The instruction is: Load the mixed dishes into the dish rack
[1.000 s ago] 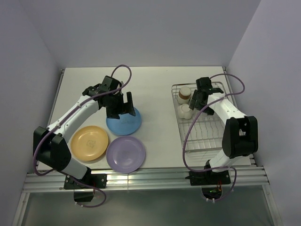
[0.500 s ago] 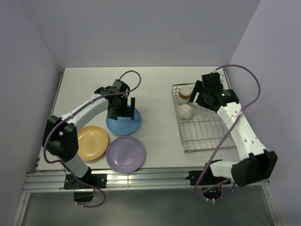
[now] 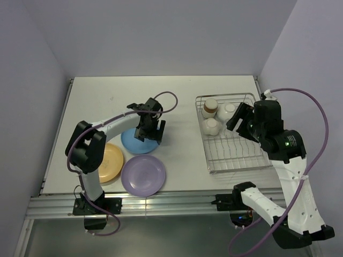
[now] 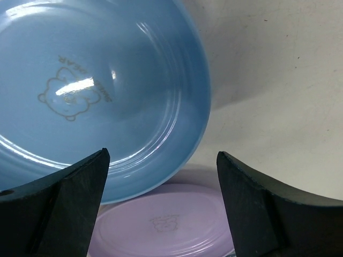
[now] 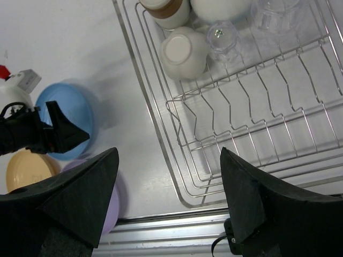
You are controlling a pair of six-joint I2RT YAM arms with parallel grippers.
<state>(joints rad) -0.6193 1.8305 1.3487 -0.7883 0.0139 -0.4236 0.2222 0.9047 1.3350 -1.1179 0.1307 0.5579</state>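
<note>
The bench (image 3: 182, 96) is carrying everything. The dish rack (image 3: 236, 155) is lying beneath the right pincer (image 3: 241, 120), which is hanging above it wide open and empty. The blue plate (image 4: 96, 80) is sitting directly under the left pincer (image 4: 162, 155), whose fingers are standing apart over its rim, gripping nothing. The purple plate (image 3: 143, 175) is lying just nearside of that pincer, and the orange-yellow plate (image 3: 110, 160) is lying to its left. Beyond the right pincer, at the rack's far end, a white bowl (image 5: 220, 8), a small upturned bowl (image 5: 184, 52), a brown cup (image 5: 163, 8) and two clear glasses (image 5: 223, 36) are resting.
</note>
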